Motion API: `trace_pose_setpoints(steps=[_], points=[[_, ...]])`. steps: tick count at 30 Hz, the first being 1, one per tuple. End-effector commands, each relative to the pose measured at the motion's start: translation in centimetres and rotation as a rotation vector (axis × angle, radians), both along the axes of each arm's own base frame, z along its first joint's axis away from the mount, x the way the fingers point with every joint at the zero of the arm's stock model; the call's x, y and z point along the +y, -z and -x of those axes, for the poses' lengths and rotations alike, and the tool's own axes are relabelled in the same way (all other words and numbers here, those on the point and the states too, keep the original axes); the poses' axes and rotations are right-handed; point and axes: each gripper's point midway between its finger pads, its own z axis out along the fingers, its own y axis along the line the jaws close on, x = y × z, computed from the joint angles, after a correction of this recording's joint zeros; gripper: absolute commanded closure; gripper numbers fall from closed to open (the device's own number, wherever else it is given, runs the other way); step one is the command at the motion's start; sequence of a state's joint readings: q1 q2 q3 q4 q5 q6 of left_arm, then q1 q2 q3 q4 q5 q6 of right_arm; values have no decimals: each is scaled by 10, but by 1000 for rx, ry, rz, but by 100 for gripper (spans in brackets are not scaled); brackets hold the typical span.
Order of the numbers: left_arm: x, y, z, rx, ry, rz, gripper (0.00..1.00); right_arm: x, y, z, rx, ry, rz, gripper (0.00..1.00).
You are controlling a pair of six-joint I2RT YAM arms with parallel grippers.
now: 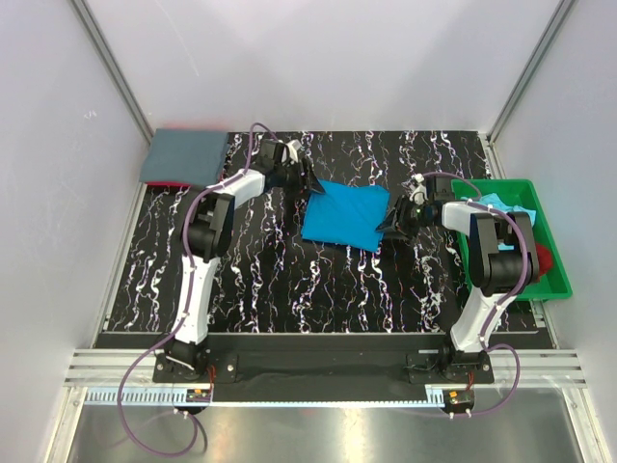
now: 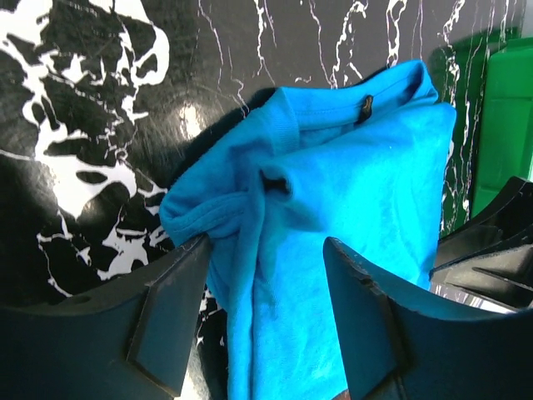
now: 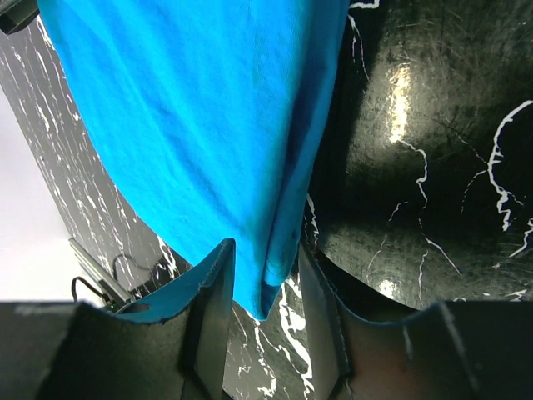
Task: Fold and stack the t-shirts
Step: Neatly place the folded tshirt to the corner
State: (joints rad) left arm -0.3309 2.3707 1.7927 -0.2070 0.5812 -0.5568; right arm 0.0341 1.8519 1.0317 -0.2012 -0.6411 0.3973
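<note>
The left gripper (image 2: 265,246) has a bunched corner of the blue shirt (image 2: 350,183) between its fingers, close to the collar. Its jaws stand spread wide. The cloth brushes one finger and fills only part of the gap, so I judge it lies there loose, not pinched.

The right gripper (image 3: 265,250) sits at the opposite side of the same shirt. Its jaws are parted more narrowly, and the doubled edge of the shirt hangs into the gap. That also looks slack rather than squeezed, though the fold nearly fills the gap.

Taking soft cloth by two opposite corners keeps it flat and square while it is laid down. With both pairs of jaws apart, the step in hand looks like taking hold of the shirt.

Between the two grippers the shirt lies as a compact, roughly square packet flat on the table (image 1: 270,280). The corner at the left jaws is rumpled, and a finger closing there could snag it and spoil the fold.

Farther out, beyond the left gripper toward the far corner, a folded grey shirt (image 1: 183,154) rests on a red shirt (image 1: 164,184) whose edge shows underneath. This is the stack, well apart from the blue shirt.

Behind the right gripper, past its own arm, a green tray (image 1: 554,280) holds a light aqua shirt (image 1: 501,203) and something red (image 1: 545,258), probably waiting their turn.

The one thing I see lying across the line from the blue shirt to the stack is the left arm (image 1: 231,188) itself.
</note>
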Motion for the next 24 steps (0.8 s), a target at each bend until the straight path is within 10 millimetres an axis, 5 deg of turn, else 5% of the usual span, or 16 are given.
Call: trace_pose_setpoints(steps=[1,15,20,24], points=[[2,32,1,27,-5,-56,36,1,-14,-7,-58,9,-14,56],[-7,38,24,24,21,-230,43,3,-42,-6,-118,13,-34,56],[-14,38,21,37,12,-213,57,4,-61,-4,-160,18,-49,56],[-34,33,25,55,35,-182,98,3,-70,-1,-184,23,-44,56]])
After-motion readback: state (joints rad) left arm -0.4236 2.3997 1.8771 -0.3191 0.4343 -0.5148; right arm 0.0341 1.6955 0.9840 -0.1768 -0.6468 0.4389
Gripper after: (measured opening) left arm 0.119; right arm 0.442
